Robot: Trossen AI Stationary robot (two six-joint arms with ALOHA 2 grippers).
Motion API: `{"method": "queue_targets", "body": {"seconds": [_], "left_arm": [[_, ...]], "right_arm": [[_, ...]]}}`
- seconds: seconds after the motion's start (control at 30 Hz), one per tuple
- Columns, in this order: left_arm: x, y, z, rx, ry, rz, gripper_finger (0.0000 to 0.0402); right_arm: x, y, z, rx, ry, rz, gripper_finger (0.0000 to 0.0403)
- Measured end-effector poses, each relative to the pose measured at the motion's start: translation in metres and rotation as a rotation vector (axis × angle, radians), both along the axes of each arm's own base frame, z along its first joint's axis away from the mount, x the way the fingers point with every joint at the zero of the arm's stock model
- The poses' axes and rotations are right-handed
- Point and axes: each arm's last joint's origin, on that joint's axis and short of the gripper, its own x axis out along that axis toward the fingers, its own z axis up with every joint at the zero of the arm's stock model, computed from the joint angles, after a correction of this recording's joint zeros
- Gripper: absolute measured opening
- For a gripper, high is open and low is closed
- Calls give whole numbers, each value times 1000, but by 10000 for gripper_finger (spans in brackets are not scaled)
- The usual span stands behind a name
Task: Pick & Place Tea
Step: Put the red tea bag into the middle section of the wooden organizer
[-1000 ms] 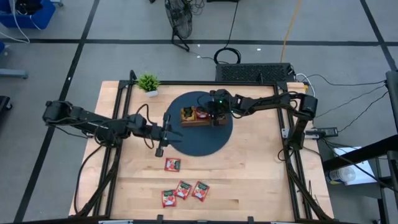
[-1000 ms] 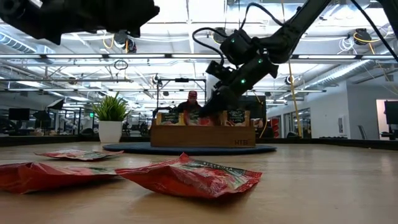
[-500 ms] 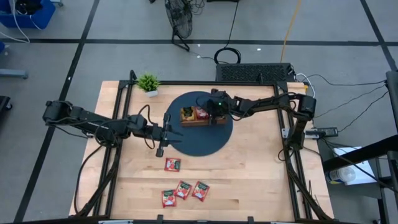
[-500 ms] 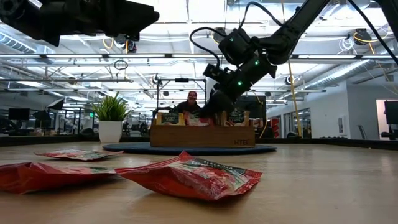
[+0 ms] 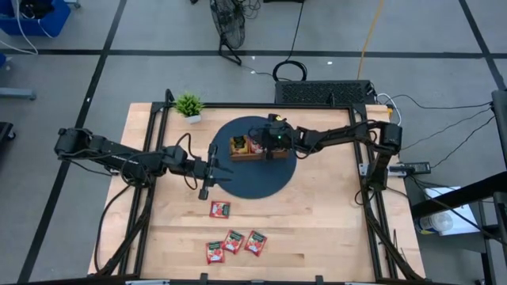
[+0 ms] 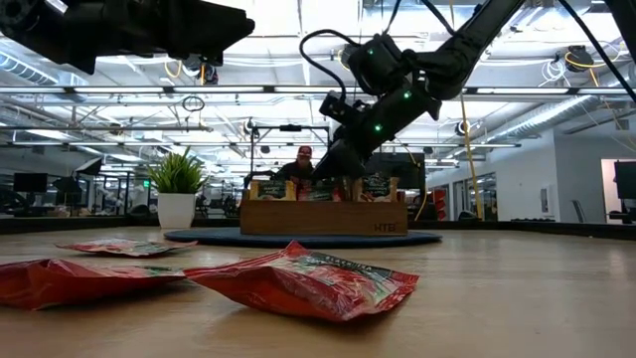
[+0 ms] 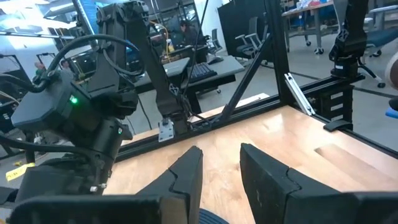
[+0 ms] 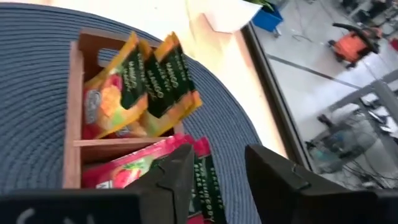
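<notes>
We see the right tool (image 5: 264,145) poised over the brown three-compartment wooden tray (image 5: 252,156), which sits on the round dark blue woven mat (image 5: 257,178) toward the far side of the pale wooden counter (image 5: 333,229). Its two dark fingers (image 8: 180,171) stand apart with nothing between them, just above a red sachet (image 8: 134,171) lying in the middle compartment. The neighbouring compartment holds orange-and-green sachets (image 8: 146,87) leaning on edge. Our left tool (image 5: 207,170) hangs near the mat's edge, away from the tray, its fingers (image 7: 186,177) parted and empty. Four more red flat square tea sachets (image 5: 234,241) lie on the bare counter near its front edge, one (image 5: 219,209) slightly apart from the other three. A small green potted plant (image 5: 189,105) stands at the far corner.
</notes>
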Motion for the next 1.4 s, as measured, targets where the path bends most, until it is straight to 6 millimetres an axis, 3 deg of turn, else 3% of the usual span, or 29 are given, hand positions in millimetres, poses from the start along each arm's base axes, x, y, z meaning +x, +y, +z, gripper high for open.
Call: {"method": "queue_targets", "body": {"seconds": [0.27,0.47,0.6,1.03,1.4], "left_arm": [[0,0,0,-28,6,0,113],[0,0,0,-25,5,0,113],[0,0,0,-25,4,0,113],[0,0,0,-26,5,0,113],[0,0,0,-25,5,0,113]], "right_arm": [[6,13,3,-8,14,18,125],[25,31,32,-31,98,96,101],[32,48,43,62,92,149,91],[17,82,5,211,117,157,76],[4,85,-17,197,33,172,71]]}}
